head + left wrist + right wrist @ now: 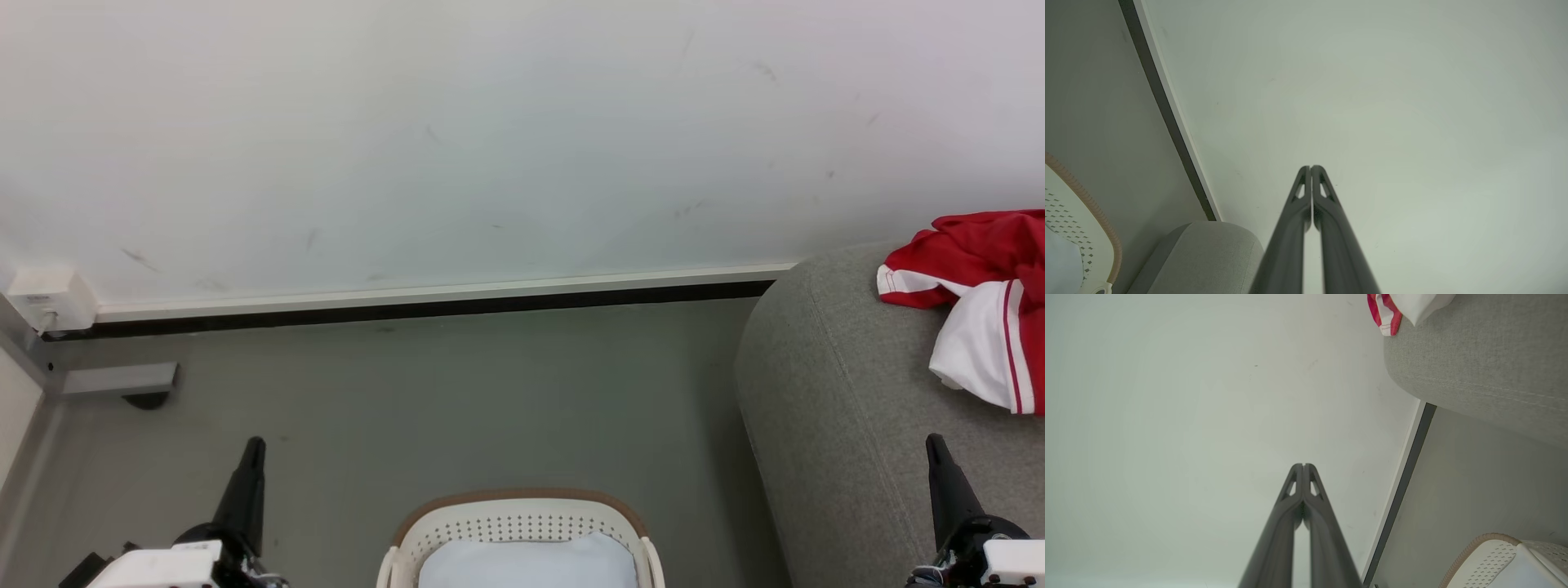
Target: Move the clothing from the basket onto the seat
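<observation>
Basket (522, 523): cut by the bottom edge in the head view; the far rim and a strip of perforated wall show. Pale cloth (526, 563) inside it, also cut off; what it is cannot be told.
Sofa (833, 392), right of the basket: runs out the right and bottom edges.
Clothing (980, 286), up and right of the basket: cut by the right edge; which garment, cannot tell.
Left gripper (255, 447), left of the basket, and right gripper (933, 445), far right of it: bodies cut by the bottom edge.
White box (49, 298), far left beyond the basket: label too small to read.
Wrist views: fingers (1284, 261) blur toward the bottom edge; basket clipped at a corner in both.
</observation>
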Available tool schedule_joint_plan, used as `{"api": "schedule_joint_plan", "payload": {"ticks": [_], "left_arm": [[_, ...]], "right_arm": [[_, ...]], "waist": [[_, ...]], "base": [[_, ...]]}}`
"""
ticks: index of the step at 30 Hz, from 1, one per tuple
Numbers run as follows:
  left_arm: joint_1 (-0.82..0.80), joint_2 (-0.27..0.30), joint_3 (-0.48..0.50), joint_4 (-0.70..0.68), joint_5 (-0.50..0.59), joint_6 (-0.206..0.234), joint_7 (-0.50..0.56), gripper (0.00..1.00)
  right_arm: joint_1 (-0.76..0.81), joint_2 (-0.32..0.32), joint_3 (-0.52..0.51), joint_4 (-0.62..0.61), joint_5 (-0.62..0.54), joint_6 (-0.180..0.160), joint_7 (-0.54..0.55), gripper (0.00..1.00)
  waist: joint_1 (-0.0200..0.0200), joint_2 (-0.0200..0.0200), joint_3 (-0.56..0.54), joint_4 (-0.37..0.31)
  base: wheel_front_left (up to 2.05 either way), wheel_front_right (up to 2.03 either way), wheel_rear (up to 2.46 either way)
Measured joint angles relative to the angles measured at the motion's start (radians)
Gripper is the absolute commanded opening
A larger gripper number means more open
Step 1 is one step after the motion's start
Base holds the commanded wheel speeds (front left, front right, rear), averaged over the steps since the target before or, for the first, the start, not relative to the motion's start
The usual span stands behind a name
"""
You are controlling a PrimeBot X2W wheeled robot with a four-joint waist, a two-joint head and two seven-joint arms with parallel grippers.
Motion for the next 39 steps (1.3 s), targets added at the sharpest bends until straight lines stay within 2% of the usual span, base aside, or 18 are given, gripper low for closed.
{"api": "schedule_joint_plan", "payload": {"ticks": [39], "left_arm": [[0.0, 0.0, 0.0, 0.0, 0.0, 0.0, 0.0, 0.0]], "right_arm": [[0.0, 0.0, 0.0, 0.0, 0.0, 0.0, 0.0, 0.0]], "waist": [[0.0, 0.0, 0.0, 0.0]], "base": [[0.0, 0.0, 0.0]]}}
